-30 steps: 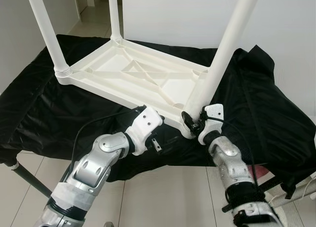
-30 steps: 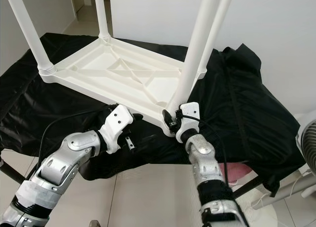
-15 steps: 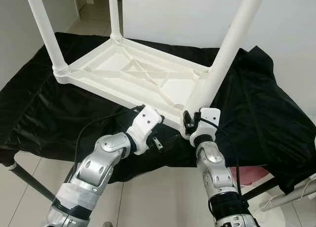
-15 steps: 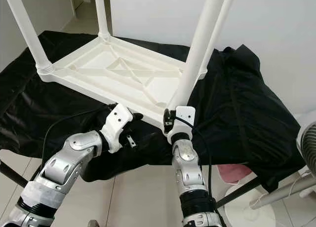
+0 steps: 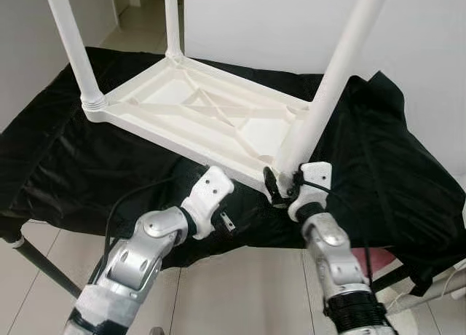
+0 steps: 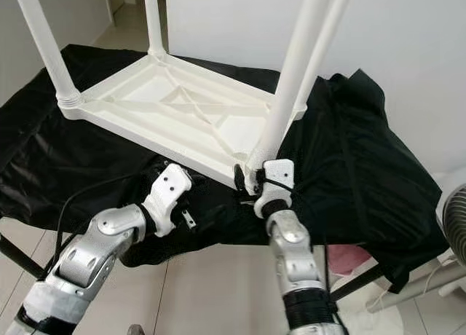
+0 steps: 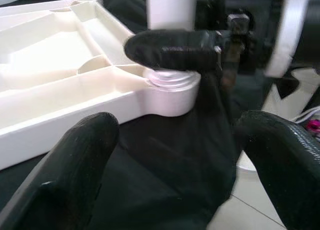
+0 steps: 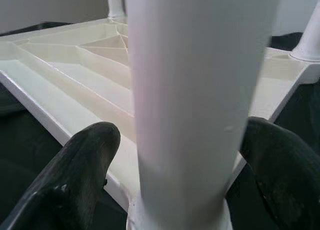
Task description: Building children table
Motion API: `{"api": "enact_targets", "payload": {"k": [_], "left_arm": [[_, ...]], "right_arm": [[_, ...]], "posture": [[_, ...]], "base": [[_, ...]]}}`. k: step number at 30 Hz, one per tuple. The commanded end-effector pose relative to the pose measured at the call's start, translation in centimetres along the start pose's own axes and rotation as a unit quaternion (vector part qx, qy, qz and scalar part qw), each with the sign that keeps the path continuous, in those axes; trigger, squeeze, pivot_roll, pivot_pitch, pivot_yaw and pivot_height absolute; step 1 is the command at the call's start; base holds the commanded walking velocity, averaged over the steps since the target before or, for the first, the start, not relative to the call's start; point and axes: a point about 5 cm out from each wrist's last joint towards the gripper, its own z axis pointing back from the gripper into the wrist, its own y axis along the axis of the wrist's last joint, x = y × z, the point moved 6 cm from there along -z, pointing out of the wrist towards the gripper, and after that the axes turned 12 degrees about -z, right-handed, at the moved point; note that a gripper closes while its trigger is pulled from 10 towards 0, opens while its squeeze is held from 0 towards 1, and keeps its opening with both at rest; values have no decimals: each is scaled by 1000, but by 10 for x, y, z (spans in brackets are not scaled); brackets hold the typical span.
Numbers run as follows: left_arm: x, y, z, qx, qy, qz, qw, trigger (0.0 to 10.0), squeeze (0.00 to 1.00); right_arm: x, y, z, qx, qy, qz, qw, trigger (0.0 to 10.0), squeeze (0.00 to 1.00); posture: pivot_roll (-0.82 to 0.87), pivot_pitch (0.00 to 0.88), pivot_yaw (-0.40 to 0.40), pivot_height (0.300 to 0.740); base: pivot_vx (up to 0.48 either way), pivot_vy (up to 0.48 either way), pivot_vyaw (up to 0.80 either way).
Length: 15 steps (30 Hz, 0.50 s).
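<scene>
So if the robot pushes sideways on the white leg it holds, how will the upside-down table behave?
The upside-down table looks like thin ribbed plastic, so it is probably light. It lies on loose black cloth, so a sideways push from the right gripper at the near leg may slide it rather than tip it. The long leg would likely flex a little at its socket.

A rumpled black cloth [image 5: 393,160] drapes the stand, above pale floor tiles [image 5: 240,291].
</scene>
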Motion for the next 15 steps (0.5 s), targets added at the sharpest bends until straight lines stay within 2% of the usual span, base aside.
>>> {"api": "enact_targets", "payload": {"k": [1,6,8,9,10,15], "left_arm": [[0,0,0,-6,12,-4,1000,10000,0],[0,0,0,-6,12,-4,1000,10000,0],[-1,0,0,-7,11,-7,1000,10000,0],[-4,2,-1,-7,12,-12,1000,10000,0],[-5,3,-1,-6,12,-15,1000,10000,0],[-5,6,-2,-4,13,-17,1000,10000,0]], "right_arm": [[1,2,-3,-6,35,0,999,10000,0],[2,4,-4,-8,47,4,999,10000,0],[1,6,-8,-12,69,12,998,10000,0],[-6,5,-17,-30,123,23,992,10000,0],[-10,3,-22,-41,141,31,989,10000,0],[-14,-7,-29,-65,167,34,983,10000,0]], "posture": [[51,0,-109,740],[51,0,-109,740],[53,0,-106,740],[58,0,-98,740],[58,0,-98,740],[68,0,-99,740]], "base": [[0,0,0],[0,0,0],[0,0,0],[0,0,0],[0,0,0],[0,0,0]]}}
